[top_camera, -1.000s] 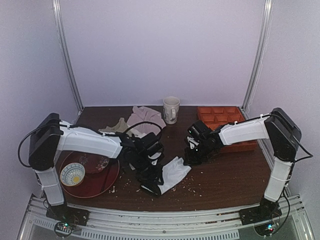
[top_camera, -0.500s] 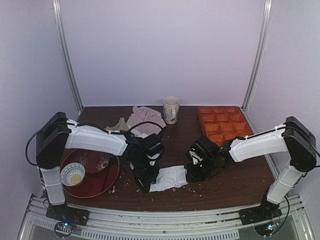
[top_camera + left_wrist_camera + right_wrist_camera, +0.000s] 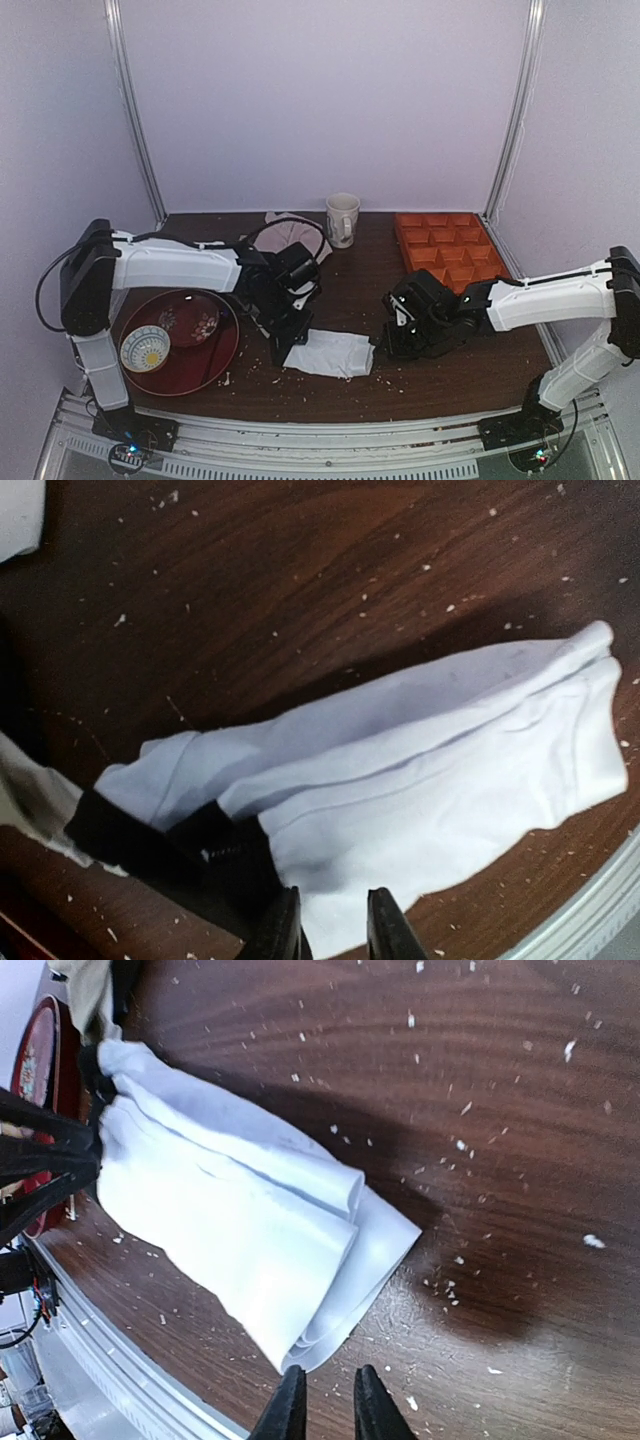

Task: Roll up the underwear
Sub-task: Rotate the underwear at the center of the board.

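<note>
The red plate [image 3: 195, 372] holds a bowl [image 3: 145, 348]; underwear [image 3: 335, 353] flat near table [image 3: 440, 390] front edge; left gripper [image 3: 335, 930], right gripper [image 3: 325, 1400] slightly parted, empty.

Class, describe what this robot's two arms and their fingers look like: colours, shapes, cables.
The left arm and the right arm both have smooth white link shells joined by bulky black joints and black wrists. Thin black cables loop along each arm. The fingers are slim, black and paired.
</note>
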